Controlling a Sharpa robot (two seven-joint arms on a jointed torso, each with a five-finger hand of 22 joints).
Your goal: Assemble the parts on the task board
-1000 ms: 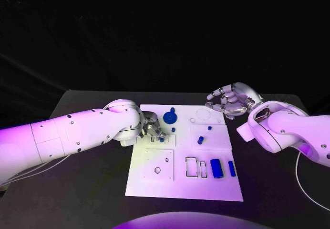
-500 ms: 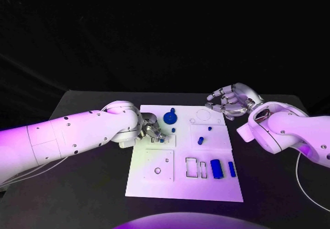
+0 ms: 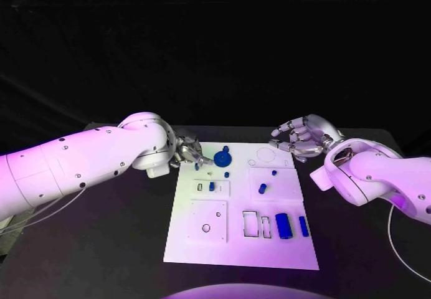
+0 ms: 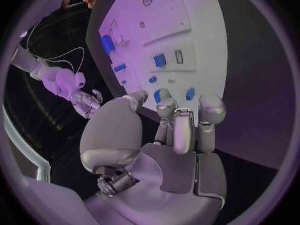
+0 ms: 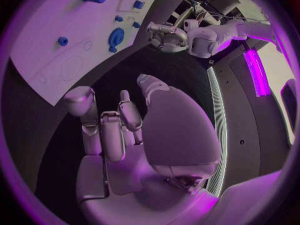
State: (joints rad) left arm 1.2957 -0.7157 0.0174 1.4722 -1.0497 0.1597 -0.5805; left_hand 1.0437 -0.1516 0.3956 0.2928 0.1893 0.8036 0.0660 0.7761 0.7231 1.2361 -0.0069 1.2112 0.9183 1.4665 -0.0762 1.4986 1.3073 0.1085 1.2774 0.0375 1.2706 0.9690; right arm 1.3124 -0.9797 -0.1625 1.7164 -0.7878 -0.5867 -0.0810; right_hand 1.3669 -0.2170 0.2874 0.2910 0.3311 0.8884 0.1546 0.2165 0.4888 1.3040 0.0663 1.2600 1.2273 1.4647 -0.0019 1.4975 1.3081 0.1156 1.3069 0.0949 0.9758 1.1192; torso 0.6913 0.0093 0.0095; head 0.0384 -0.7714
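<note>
Lying flat, white task board point(image 3: 269, 249) with blue parts point(image 3: 284, 224)

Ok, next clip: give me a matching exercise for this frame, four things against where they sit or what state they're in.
Things
1. left hand
2. right hand
3. round blue part
4. two long blue parts

Places or states
A. lying side by side on the task board's near right area
B. on the board near its far edge
C. off the board, beyond its far right corner, fingers curled, nothing in it
D. at the board's far left corner, nothing in it

Pairs: 1-D, 2-C, 3-B, 4-A
</note>
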